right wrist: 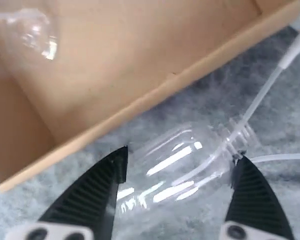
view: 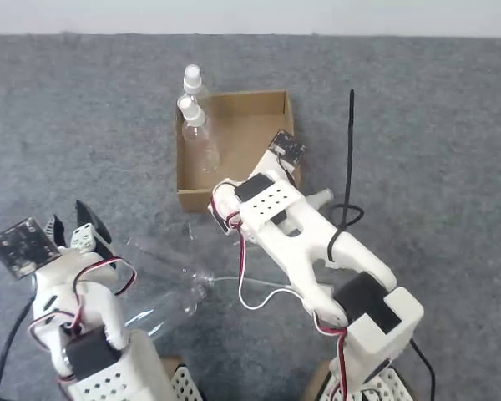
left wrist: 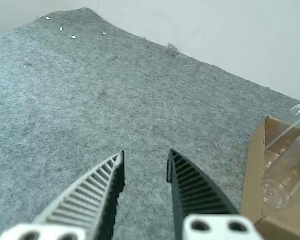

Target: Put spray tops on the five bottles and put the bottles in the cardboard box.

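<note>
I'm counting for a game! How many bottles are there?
5. Two bottles stand at the cardboard box's far left corner, two lie on the carpet between the arms, one lies between the fingers of the right gripper. Clear plastic, so another may be hidden.

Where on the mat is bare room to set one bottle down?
Bare: the mat left of the cardboard box, beyond the left pincer; also the mat right of the right arm. Crowded: between the arms, where loose bottles lie.
</note>
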Controlling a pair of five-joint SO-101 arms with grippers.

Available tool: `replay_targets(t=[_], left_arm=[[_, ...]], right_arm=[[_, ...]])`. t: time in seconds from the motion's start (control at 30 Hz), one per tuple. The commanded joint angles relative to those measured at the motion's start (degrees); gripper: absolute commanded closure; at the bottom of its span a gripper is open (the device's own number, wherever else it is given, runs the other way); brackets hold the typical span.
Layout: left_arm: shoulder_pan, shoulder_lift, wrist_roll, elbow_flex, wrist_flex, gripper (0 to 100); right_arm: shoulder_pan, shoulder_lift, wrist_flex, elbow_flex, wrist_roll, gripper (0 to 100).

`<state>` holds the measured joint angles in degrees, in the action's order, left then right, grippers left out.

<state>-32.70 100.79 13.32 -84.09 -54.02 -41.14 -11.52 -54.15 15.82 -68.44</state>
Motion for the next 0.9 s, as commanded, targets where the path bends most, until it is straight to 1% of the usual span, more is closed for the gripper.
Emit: replay_targets(t=[0.0, 0.13, 0.27, 0.53, 0.67, 0.87], left_arm=[[0.09, 0.88, 0.26, 0.84, 2.37, 87], [0.09, 0.88, 0.26, 0.84, 2.37, 87], [0.09, 0.88, 0.26, 0.84, 2.37, 87], [0.09, 0.88, 0.26, 0.84, 2.37, 87], [0.09, 0.88, 0.26, 0.84, 2.37, 87], [0.09, 0.88, 0.26, 0.84, 2.37, 87]], right_arm=[[0.48, -0.13, -5.23, -1.32, -0.09, 72.3], [0.57, -0.04, -9.98, -1.32, 0.26, 72.1], [0.57, 0.31, -14.46, -1.49, 4.22, 72.1], [0.57, 0.31, -15.34, -1.14, 7.82, 72.0], [0.57, 0.31, -19.74, -2.55, 9.32, 72.3], [0.48, 0.31, -24.48, -5.01, 9.23, 72.3]])
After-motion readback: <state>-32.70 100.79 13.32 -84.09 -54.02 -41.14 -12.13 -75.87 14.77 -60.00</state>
